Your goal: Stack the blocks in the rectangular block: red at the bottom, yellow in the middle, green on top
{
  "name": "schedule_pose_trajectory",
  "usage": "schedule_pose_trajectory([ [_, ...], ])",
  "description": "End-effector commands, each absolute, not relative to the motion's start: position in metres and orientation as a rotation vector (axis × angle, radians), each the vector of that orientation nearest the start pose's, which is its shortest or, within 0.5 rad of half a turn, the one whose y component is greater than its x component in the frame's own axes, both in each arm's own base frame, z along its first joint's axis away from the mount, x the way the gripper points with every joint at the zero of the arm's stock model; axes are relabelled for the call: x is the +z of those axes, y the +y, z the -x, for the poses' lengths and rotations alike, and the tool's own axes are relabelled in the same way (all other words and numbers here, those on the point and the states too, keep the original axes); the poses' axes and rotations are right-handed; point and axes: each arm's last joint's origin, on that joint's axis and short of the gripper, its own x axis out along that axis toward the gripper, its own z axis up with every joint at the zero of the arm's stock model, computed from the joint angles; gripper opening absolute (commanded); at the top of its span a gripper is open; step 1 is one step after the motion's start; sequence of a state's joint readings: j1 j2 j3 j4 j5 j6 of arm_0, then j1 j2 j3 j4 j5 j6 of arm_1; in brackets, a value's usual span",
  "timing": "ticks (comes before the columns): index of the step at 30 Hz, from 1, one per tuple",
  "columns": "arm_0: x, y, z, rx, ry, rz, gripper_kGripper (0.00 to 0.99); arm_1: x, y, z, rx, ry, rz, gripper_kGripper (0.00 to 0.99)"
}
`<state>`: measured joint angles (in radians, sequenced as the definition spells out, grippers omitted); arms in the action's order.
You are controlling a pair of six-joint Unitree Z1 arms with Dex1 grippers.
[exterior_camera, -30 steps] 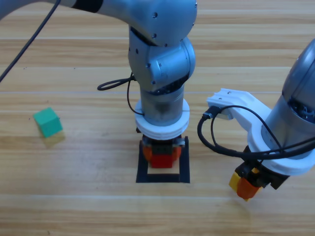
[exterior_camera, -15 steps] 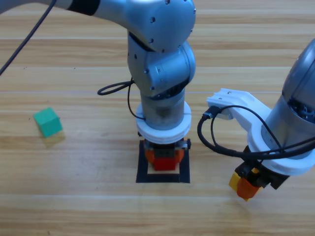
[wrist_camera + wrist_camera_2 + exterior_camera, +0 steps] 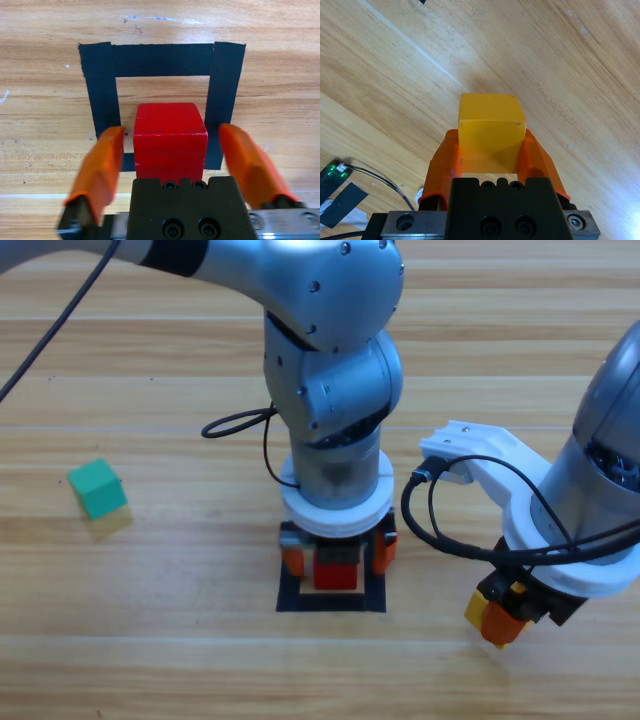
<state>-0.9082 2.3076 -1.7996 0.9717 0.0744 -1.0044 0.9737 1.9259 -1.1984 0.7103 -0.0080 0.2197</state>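
Observation:
The red cube rests on the table inside the black tape square, close to the strip nearest the camera. My left gripper straddles it, open, with a gap between each orange jaw and the cube. From above, the left gripper hangs over the tape square and the red cube shows between its jaws. My right gripper is shut on the yellow cube, held above the table at the right. The green cube lies alone far left.
A black cable loops off the left arm above the square. The right arm's cable hangs between the two arms. Bare wood lies between the green cube and the tape square.
The left gripper's jaws have spread apart and let go of the red cube, which now stands in the tape square. The right arm with the yellow cube has held still.

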Motion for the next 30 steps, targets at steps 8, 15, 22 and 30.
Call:
schedule_pose_trajectory([
  [8,0.249,-0.345,-0.282,-0.028,1.351,0.142,0.990,0.221,0.271,-0.192,0.621,1.339,0.492,0.000],
  [15,0.368,-0.269,-0.291,-0.032,1.198,0.226,0.990,0.235,0.283,-0.198,0.532,1.336,0.394,0.000],
  [22,0.393,-0.181,-0.271,-0.077,1.106,0.073,0.931,0.262,0.324,-0.196,0.438,1.349,0.334,0.000],
  [30,0.371,-0.055,-0.202,-0.230,0.913,0.270,0.934,0.253,0.399,-0.207,0.310,1.425,0.263,0.000],
])
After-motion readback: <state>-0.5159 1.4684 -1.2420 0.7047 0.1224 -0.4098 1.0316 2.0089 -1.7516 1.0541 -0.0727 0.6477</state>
